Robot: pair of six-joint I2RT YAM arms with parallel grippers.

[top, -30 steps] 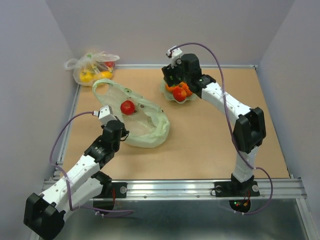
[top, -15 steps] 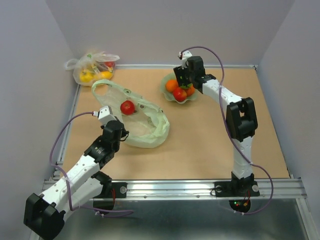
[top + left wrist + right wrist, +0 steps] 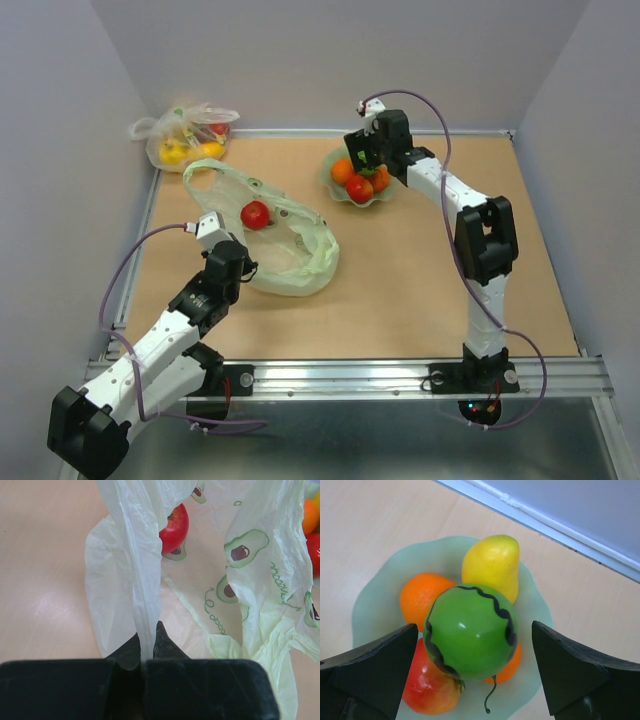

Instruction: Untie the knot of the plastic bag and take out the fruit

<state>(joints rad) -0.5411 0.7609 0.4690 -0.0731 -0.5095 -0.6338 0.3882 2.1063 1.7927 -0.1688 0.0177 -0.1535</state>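
The pale green plastic bag (image 3: 295, 255) lies slack on the table with its mouth open. One handle loop (image 3: 205, 172) lies loose, and I see no tied knot. A red fruit (image 3: 255, 214) sits inside the bag and also shows in the left wrist view (image 3: 175, 527). My left gripper (image 3: 243, 268) is shut on a strand of the bag's film (image 3: 145, 600). My right gripper (image 3: 362, 160) hovers open over the green bowl (image 3: 333, 185). Its fingers stand wide on either side of the green fruit with dark marks (image 3: 470, 630) without touching it. That fruit rests on an orange (image 3: 422, 597), a yellow fruit (image 3: 490, 562) and a red fruit (image 3: 430, 685).
A clear whitish bag (image 3: 185, 135) with yellow and red items lies at the back left corner of the table. Grey walls enclose the back and both sides. The right arm's elbow (image 3: 487, 240) stands over the right half of the table.
The right gripper has moved right and down over the bowl. The green fruit now shows on the pile. The left arm and bag have not moved.
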